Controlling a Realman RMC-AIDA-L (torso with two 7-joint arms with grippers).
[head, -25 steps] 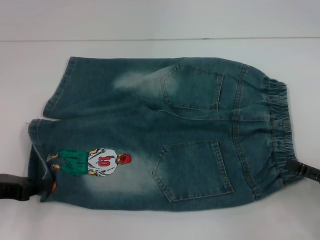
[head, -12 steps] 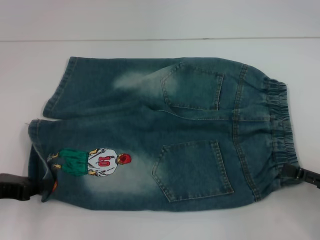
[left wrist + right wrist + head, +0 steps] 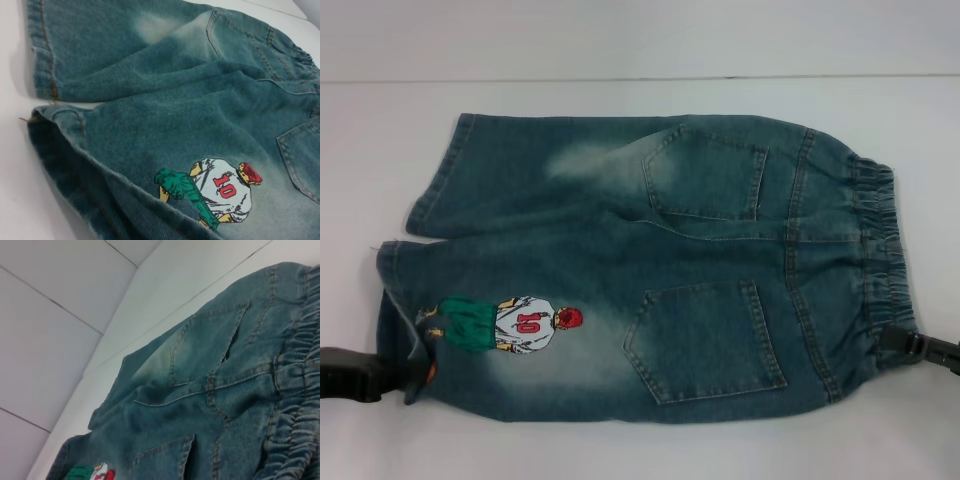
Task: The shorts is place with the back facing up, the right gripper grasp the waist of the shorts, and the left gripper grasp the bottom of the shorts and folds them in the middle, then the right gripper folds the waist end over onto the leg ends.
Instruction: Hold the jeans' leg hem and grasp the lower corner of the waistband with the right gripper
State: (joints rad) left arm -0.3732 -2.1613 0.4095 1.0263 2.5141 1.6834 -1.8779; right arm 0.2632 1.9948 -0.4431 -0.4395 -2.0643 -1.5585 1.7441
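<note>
White table [image 3: 620,450] bears shorts [image 3: 650,270], grippers flanking.

Left tool [image 3: 365,376] low at left, right tool [image 3: 910,347] opposite.

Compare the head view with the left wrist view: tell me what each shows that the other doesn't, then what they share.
Only the head view shows the whole shorts spread flat on the white table, the full elastic waistband, the left gripper at the near leg hem and the right gripper at the near waist corner.

Only the left wrist view shows the near leg hem close up, with its edge raised off the table.

Both show the cartoon figure numbered 10, the two leg hems, and a back pocket.
</note>
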